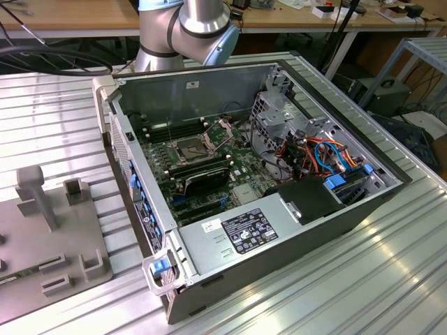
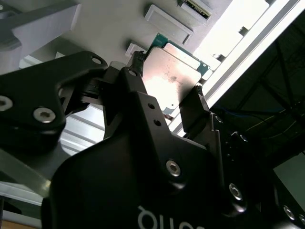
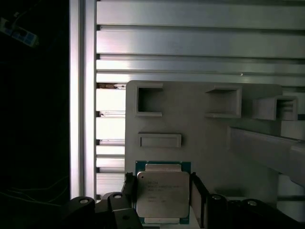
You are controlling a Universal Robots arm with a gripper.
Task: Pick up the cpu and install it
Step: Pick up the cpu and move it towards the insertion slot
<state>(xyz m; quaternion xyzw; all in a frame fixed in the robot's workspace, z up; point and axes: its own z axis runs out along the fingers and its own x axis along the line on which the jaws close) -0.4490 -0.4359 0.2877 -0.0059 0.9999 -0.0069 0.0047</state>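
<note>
At the exterior view's left, a grey fixture plate (image 1: 24,237) with pockets and an upright post lies on the ribbed aluminium counter (image 1: 335,293). In both wrist views the cpu (image 3: 162,193) sits over one end of that plate, its dull metal lid facing the first wrist view and a green board edge showing around it. The hand (image 3: 162,180) is clenched on it, with a black finger (image 3: 198,191) pressed against each of two opposite sides. The chip has left the plate.

I judge it light, thin and stiff. The smooth lid offers little friction, and the underside contacts are likely delicate. The board edges are therefore the right place to grip, squarely and kept level, with modest force.

Further right, the open computer case (image 1: 195,91) lies on its side. The dark socket (image 1: 192,148) sits on the motherboard, beside the long memory sticks (image 1: 202,178).
</note>
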